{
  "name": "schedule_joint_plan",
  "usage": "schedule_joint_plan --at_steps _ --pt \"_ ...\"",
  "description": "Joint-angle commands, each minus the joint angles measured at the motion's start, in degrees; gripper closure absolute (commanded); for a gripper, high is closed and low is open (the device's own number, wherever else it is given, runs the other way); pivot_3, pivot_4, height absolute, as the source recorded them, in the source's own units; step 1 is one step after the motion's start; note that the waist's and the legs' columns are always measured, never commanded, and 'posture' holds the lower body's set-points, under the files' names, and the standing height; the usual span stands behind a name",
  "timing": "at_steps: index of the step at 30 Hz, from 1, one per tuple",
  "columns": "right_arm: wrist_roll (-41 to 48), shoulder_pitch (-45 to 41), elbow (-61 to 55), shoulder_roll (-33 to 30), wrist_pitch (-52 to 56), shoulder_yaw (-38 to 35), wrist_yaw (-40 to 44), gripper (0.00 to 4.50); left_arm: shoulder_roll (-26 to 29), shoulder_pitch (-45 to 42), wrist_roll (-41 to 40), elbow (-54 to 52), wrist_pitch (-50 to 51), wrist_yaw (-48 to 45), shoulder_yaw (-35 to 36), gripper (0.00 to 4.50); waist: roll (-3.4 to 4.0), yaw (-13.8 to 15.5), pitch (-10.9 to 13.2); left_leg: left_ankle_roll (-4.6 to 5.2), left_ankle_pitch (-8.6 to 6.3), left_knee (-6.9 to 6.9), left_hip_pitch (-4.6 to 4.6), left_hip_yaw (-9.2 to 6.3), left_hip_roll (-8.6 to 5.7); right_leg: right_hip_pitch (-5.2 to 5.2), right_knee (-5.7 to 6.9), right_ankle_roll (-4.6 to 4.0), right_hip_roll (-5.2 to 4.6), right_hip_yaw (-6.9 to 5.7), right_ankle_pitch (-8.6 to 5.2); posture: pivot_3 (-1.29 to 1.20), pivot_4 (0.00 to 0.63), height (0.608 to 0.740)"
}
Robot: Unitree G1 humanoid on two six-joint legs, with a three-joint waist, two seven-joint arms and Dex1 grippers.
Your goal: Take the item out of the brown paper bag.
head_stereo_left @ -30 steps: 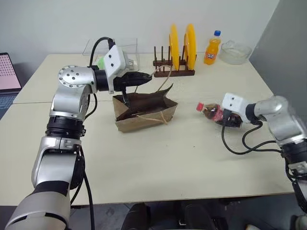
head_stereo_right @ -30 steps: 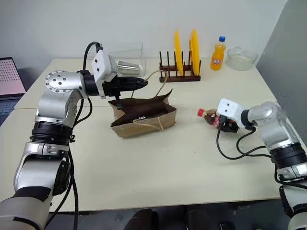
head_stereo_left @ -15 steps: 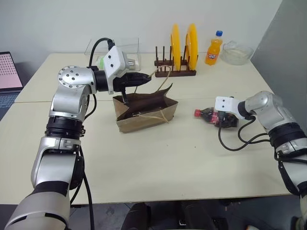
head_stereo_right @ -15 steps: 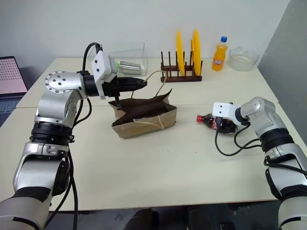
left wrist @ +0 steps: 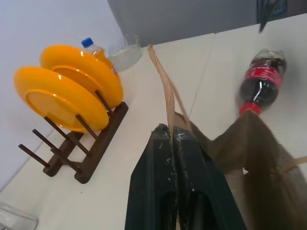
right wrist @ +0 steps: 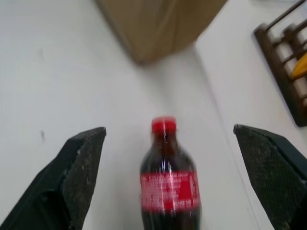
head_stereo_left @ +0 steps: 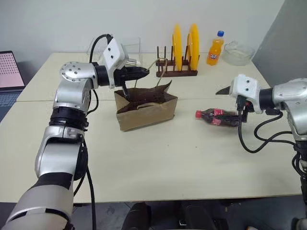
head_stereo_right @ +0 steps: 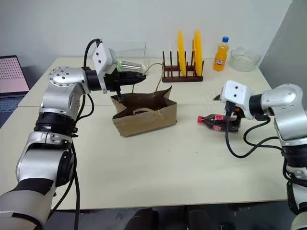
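The brown paper bag [head_stereo_left: 146, 111] stands open on the table's middle, its inside dark. My left gripper [head_stereo_left: 144, 72] hovers over the bag's back edge, shut on one thin tan loop handle [left wrist: 163, 81] and holding it up. The item, a cola bottle [head_stereo_left: 218, 116] with a red cap and label, lies on its side on the table to the right of the bag. My right gripper [right wrist: 168, 128] hangs open above the bottle without touching it, its fingers [right wrist: 81, 167] spread wide on either side of it.
A wooden dish rack [head_stereo_left: 176, 73] with two yellow plates [head_stereo_left: 184, 44] stands behind the bag. An orange soda bottle [head_stereo_left: 214, 48] and a glass bowl [head_stereo_left: 238, 51] sit at the back right. A clear container [head_stereo_right: 125, 52] is at the back left, a laptop [head_stereo_left: 8, 72] at far left.
My right gripper has opened wide and risen off the cola bottle, which stays lying on the table. The left gripper edged forward with the handle, and the bag stands more upright.
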Motion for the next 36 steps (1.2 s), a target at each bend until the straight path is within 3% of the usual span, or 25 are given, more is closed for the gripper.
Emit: schedule_joint_plan --at_steps 1,3,8,17,24,30,33,36 --pt "7.0 1.0 -11.6 7.7 8.3 -7.4 -11.3 0.02 0.4 -2.8 1.8 3.4 -3.6 1.4 0.7 4.50 0.00 -0.1 0.0 0.00 0.00 -0.01 0.02 0.00 0.02 0.00 0.01 0.00 0.01 0.01 0.00 0.00 0.150 0.740" --pt "9.8 4.1 -19.0 12.8 11.7 -8.2 -16.6 0.00 0.6 -3.6 2.9 6.0 -4.6 2.8 0.9 4.29 0.00 -0.1 0.0 -0.01 0.00 -0.04 0.04 -0.02 0.02 -0.01 0.05 0.00 0.01 0.00 0.00 0.00 0.150 0.740" --pt "12.9 8.7 -27.8 19.9 12.8 -7.0 -24.6 0.00 1.4 -4.5 4.2 9.8 -6.1 2.6 1.1 2.92 0.00 0.1 0.0 -0.01 0.01 -0.01 -0.14 -0.05 -0.09 -0.08 -0.01 0.00 -0.07 -0.02 0.00 0.00 0.150 0.740" --pt "14.6 11.4 -29.1 19.6 11.7 -2.8 -28.2 0.00 2.8 -4.9 3.4 9.2 -6.0 2.2 2.8 0.11 0.00 0.0 0.0 0.01 0.00 0.05 -0.19 -0.11 -0.12 -0.08 -0.01 0.04 -0.08 -0.09 0.02 0.00 0.150 0.740" --pt "14.9 13.2 -28.2 18.8 8.5 -1.7 -28.9 0.00 6.8 -0.1 0.6 -4.1 0.7 5.0 7.0 0.02 0.00 -0.3 0.0 0.01 0.00 0.01 -0.19 -0.09 -0.05 -0.11 -0.01 0.04 -0.04 -0.06 0.02 0.00 0.150 0.740" --pt "14.9 15.8 -28.2 17.7 5.4 -3.5 -29.7 0.00 9.5 13.3 -3.1 -29.2 17.8 15.3 13.7 0.02 0.00 -0.2 0.0 0.01 0.00 0.01 -0.06 -0.07 -0.05 -0.02 0.00 0.05 -0.05 0.01 0.02 0.00 0.150 0.740" --pt "14.9 18.7 -29.1 18.9 3.1 -6.4 -32.6 0.00 5.6 26.3 -7.2 -47.5 30.1 25.4 20.4 0.02 0.00 -0.1 0.0 0.00 0.00 0.01 0.00 -0.07 -0.04 0.03 -0.02 0.05 -0.07 0.04 0.02 0.00 0.150 0.740" --pt "14.3 23.3 -31.0 21.0 2.1 -8.3 -36.9 0.00 -0.4 39.2 -5.9 -62.3 34.2 35.8 24.1 0.02 -0.02 0.1 -0.1 -0.02 -0.01 -0.06 0.11 -0.02 -0.04 0.14 -0.08 0.11 -0.10 0.09 -0.02 0.00 0.150 0.740"
